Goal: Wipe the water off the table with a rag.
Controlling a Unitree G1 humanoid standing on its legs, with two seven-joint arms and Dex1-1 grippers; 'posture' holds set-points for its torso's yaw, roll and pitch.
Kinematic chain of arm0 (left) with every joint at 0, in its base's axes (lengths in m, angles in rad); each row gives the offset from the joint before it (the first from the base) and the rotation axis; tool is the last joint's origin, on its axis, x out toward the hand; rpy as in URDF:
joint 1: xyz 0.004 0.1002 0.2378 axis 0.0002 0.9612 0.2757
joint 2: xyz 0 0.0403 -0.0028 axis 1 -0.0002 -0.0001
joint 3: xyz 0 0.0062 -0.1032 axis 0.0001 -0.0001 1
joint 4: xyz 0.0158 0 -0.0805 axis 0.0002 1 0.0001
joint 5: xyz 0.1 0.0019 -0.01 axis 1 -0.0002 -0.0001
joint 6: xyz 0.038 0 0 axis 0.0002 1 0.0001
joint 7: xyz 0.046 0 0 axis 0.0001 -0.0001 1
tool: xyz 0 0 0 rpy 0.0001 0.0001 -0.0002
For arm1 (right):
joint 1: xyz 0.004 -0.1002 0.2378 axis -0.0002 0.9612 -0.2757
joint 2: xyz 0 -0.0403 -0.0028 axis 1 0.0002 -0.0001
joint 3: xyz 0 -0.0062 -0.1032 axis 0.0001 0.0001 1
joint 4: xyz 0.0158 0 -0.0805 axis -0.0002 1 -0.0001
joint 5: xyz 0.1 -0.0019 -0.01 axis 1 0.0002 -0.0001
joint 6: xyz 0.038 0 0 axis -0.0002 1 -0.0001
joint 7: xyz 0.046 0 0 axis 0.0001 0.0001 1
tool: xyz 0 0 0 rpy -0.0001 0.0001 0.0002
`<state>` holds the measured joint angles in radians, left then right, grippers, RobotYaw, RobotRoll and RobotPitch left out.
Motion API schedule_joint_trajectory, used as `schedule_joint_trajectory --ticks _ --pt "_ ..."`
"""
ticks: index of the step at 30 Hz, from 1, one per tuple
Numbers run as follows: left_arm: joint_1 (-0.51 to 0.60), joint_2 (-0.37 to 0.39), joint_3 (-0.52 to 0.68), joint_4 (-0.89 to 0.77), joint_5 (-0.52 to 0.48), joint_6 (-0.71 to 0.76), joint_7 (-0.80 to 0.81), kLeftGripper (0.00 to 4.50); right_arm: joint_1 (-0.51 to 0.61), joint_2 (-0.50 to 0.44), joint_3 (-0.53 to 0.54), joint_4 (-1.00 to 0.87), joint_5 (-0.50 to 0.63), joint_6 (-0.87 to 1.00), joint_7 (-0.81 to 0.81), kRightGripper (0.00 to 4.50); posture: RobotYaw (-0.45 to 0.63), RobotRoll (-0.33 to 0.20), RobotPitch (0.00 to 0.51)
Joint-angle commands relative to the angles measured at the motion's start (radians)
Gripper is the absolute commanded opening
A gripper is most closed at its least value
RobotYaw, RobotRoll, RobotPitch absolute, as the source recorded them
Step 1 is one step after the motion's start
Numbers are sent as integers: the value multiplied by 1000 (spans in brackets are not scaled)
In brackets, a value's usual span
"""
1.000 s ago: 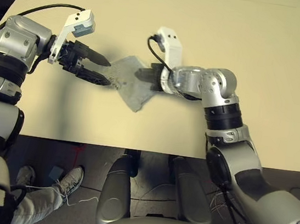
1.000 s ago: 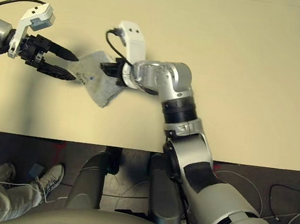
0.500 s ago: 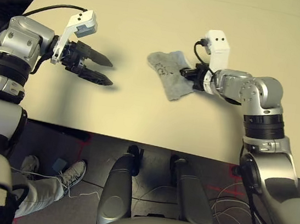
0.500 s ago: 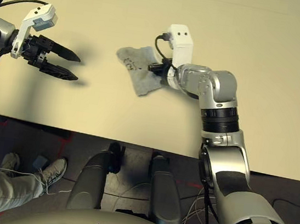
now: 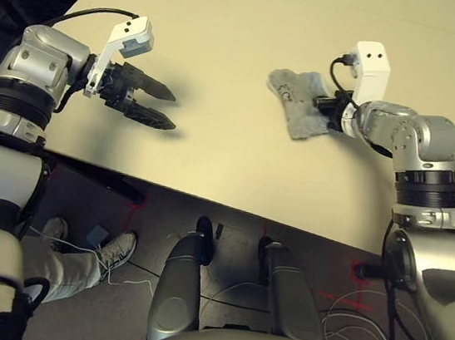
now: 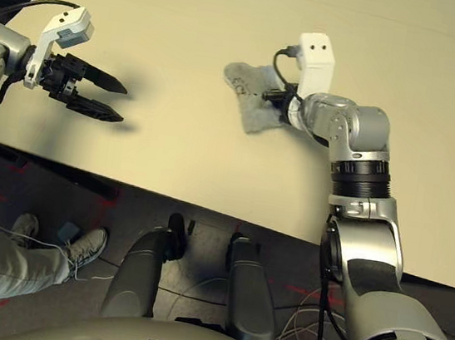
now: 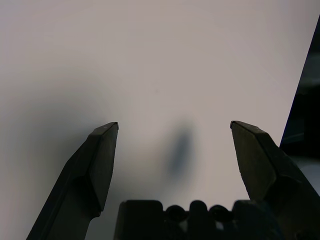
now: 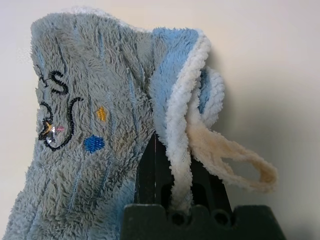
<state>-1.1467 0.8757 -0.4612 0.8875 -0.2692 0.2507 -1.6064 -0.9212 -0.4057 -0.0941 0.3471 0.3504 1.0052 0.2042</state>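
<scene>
1. Right jaws (image 6: 276, 103) clamped on the grey rag (image 6: 249, 97), edge pinched between the fingers.
2. Rag lies rumpled on the counter (image 5: 245, 38), at 3 o'clock from the left jaws (image 5: 162, 108), well apart.
3. Left jaws spread wide, holding nothing, over bare beige surface.
4. Dark floor (image 5: 120, 223) and cables beyond the counter's near edge, at 6 o'clock.
</scene>
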Motion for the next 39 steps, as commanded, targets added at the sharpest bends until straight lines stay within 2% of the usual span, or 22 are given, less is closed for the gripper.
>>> schedule_joint_trajectory --ticks 1,16,22,25,29,34,39 --pt "-21 -27 45 45 41 -32 -8 4500 -8 -22 -29 54 -44 -12 -34 33 -210 0 336" --pt "-77 -126 224 168 159 -139 70 4500 -72 -65 -102 91 -74 -72 -68 33 -203 0 339" --pt "-75 -129 249 177 193 -145 50 4500 -213 -85 -136 -23 -14 100 -50 33 -205 0 337" --pt "-77 -134 260 183 207 -149 49 4500 -248 -84 -151 -39 0 182 -46 33 -213 0 335" --pt "-95 -156 286 204 214 -167 82 4500 -228 -117 -155 -36 -21 186 -42 33 -219 0 331" --pt "-120 -188 331 240 213 -192 176 4500 -175 -176 -186 42 -76 76 -79 33 -219 0 331" --pt "-147 -210 387 286 215 -256 339 4500 -154 -245 -182 127 -107 18 -64 33 -215 0 332"
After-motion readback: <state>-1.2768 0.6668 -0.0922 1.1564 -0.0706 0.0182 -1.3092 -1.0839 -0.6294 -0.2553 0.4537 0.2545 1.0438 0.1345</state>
